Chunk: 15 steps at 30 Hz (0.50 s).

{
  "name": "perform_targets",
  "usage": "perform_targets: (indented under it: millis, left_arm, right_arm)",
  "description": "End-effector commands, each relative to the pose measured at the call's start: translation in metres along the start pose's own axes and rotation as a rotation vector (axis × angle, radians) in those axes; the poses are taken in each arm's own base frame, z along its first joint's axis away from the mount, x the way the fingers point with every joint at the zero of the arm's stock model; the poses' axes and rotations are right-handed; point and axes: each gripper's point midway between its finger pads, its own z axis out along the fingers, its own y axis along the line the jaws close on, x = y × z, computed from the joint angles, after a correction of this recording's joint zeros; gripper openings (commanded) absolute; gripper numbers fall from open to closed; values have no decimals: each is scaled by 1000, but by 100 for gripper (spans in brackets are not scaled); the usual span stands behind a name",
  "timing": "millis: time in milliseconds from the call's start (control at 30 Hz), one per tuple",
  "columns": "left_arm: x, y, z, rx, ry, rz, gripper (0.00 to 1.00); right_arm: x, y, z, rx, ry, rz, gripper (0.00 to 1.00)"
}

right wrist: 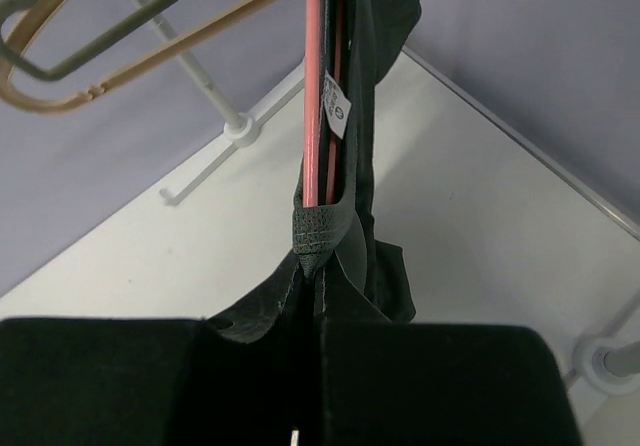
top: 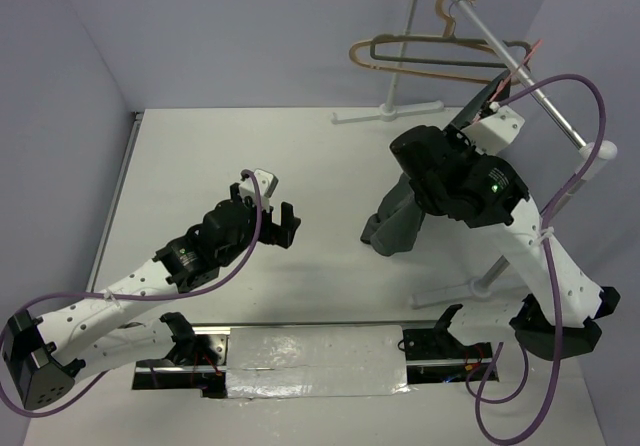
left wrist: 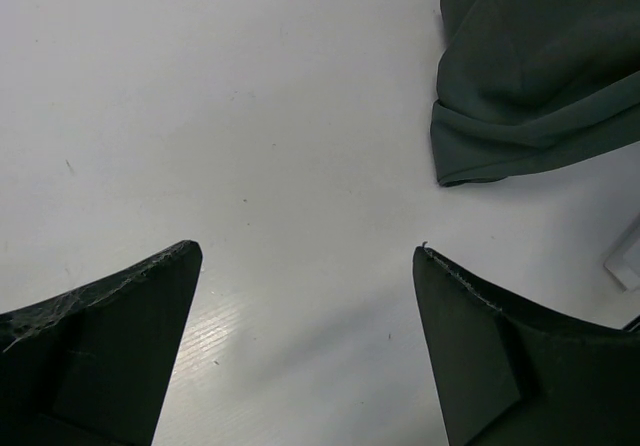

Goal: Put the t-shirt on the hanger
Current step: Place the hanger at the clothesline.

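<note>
The left gripper (top: 270, 206) is held well above the white counter (top: 250, 146), left of centre, with its jaws spread wide and nothing between them. In the left wrist view, only bare counter is seen between its fingers (left wrist: 110, 336), and the t-shirt (top: 400, 226) lies apart to the far right. The right gripper (top: 490, 98) is raised at the far right, close to the white rail (top: 565, 124), and is clamped shut on the thin wire of the pink hanger (right wrist: 312, 86), with dark t-shirt fabric pinched in alongside it. The rest of the t-shirt is draped down under the right arm and is bunched on the counter. Whether the wire runs inside the garment cannot be told. A tan hanger (top: 354, 53) and a dark grey hanger (top: 440, 63) are hung on the rail at the far side.
</note>
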Motion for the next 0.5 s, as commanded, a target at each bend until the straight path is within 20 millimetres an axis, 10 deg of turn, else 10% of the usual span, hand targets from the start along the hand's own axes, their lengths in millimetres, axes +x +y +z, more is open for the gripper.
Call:
perform_targets:
  millis: [0, 467]
  left_arm:
    - [-11, -7, -2, 33, -54, -17, 99]
    - [-10, -6, -2, 33, -54, -16, 99]
  right_arm:
    - [-20, -21, 5, 80, -61, 39, 0]
    - [15, -27, 25, 163, -7, -13, 0]
